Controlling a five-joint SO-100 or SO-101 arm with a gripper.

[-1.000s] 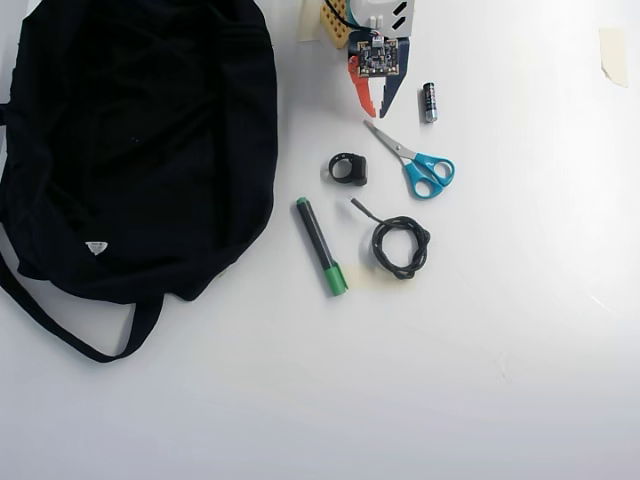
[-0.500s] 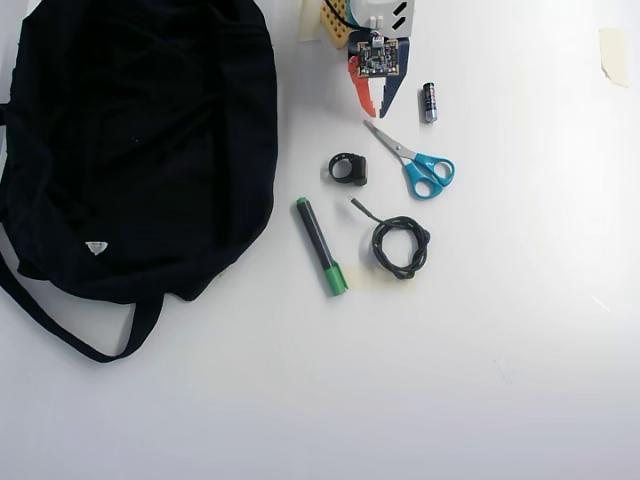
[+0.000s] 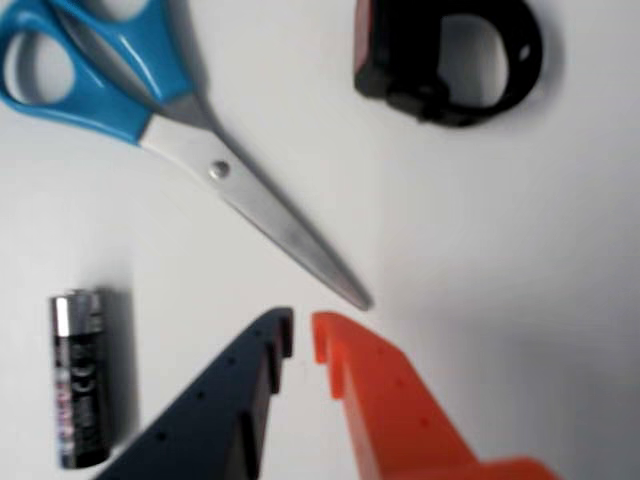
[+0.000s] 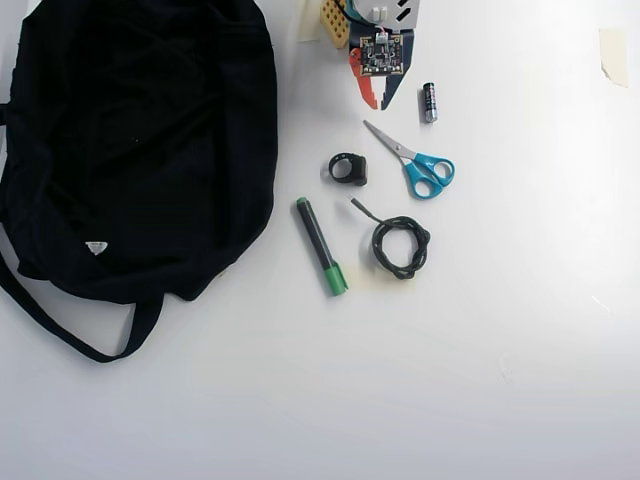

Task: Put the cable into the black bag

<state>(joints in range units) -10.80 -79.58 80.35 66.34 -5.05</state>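
Note:
The cable (image 4: 378, 245), a small twisted black coil with one short loose end, lies on the white table right of centre in the overhead view; the wrist view does not show it. The black bag (image 4: 140, 140) fills the left side, its strap trailing toward the lower left. My gripper (image 4: 380, 105) hangs at the top, well above the cable and to the right of the bag. In the wrist view the gripper (image 3: 302, 335) has its orange and dark blue fingers nearly touching, with nothing between them, just short of the scissors' tip.
Blue-handled scissors (image 4: 420, 165) (image 3: 190, 140) lie between gripper and cable. A battery (image 4: 429, 102) (image 3: 80, 390) sits beside the gripper. A black ring-shaped piece (image 4: 358, 172) (image 3: 410, 90) and a green-capped marker (image 4: 320, 245) lie left of the cable. Tape (image 4: 612, 55) is at the far right.
The gripper has drawn back slightly toward the top edge of the overhead view. The cable, bag and other objects have not moved.

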